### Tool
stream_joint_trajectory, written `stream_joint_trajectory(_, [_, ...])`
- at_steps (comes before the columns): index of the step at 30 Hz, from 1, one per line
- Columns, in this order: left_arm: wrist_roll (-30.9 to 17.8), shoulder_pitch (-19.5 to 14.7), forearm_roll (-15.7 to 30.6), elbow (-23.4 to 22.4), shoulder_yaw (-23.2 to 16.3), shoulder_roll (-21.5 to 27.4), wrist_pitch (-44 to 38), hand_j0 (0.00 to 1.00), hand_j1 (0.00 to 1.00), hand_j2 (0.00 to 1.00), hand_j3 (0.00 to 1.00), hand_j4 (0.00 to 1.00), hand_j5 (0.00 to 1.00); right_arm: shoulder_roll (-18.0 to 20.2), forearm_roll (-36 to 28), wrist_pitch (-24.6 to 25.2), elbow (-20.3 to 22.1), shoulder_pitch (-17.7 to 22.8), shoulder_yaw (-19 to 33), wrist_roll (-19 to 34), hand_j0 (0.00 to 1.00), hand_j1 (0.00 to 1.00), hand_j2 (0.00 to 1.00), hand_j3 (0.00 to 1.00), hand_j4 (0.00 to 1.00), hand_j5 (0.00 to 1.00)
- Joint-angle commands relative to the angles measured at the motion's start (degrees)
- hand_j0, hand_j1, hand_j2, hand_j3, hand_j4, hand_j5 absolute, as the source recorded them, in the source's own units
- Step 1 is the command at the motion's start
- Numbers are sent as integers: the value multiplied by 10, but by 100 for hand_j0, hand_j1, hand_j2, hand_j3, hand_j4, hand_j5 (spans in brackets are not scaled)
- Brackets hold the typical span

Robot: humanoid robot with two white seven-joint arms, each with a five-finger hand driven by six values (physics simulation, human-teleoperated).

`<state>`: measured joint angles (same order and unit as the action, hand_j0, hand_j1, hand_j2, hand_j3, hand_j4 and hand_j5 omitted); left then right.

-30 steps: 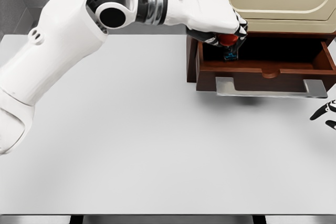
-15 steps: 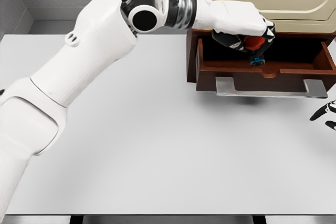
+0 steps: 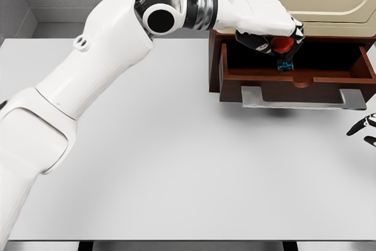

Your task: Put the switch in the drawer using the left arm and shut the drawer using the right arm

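Overhead, left hand [image 3: 271, 33] gripping switch [image 3: 283, 48], open drawer [image 3: 296, 77]

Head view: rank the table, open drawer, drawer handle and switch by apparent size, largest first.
1. table
2. open drawer
3. drawer handle
4. switch, smallest, though the left hand gripping it hides part.
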<state>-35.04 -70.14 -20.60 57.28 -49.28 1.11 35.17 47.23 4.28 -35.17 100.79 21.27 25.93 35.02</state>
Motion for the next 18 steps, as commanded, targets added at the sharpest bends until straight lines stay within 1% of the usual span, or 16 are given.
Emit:
stream_joint_trajectory(1, [0, 0, 4, 0, 1, -1, -2, 48, 48, 48, 48, 48, 48, 1, -4, 2, 0, 0, 0, 0, 54, 54, 54, 54, 54, 54])
stream_joint_trajectory(2, [0, 0, 4, 0, 0, -1, -2, 55, 55, 55, 55, 55, 55, 1, -4, 2, 0, 0, 0, 0, 54, 54, 54, 54, 54, 54])
stream_joint_trajectory(4, [0, 0, 4, -1, 0, 0, -2, 61, 61, 61, 61, 61, 61, 1, -4, 2, 0, 0, 0, 0, 54, 54, 54, 54, 54, 54])
stream_joint_trajectory(5, [0, 0, 4, -1, 1, -1, -2, 68, 68, 68, 68, 68, 68, 1, -4, 2, 0, 1, 0, 0, 54, 54, 54, 54, 54, 54])
stream_joint_trajectory(7, [0, 0, 4, -3, 1, 0, -2, 71, 71, 71, 71, 71, 71, 1, -4, 2, 0, 1, 0, 0, 54, 54, 54, 54, 54, 54])
stream_joint_trajectory(8, [0, 0, 5, -9, 1, -1, -2, 75, 75, 75, 75, 75, 75, 1, -4, 2, 0, 1, 0, 0, 54, 54, 54, 54, 54, 54])
stream_joint_trajectory(10, [0, 0, 5, -9, 1, 0, -2, 78, 78, 78, 78, 78, 78, 1, -4, 2, 0, 1, 0, 0, 54, 54, 54, 54, 54, 54])
stream_joint_trajectory(13, [0, 0, 5, -9, 0, -1, -2, 89, 89, 89, 89, 89, 89, 1, -4, 2, 0, 1, 0, 0, 54, 54, 54, 54, 54, 54])
stream_joint_trajectory(18, [0, 2, 1, -9, -5, -11, -2, 90, 90, 90, 90, 90, 90, 1, -4, 2, 0, 1, -4, 0, 54, 54, 54, 54, 54, 54])
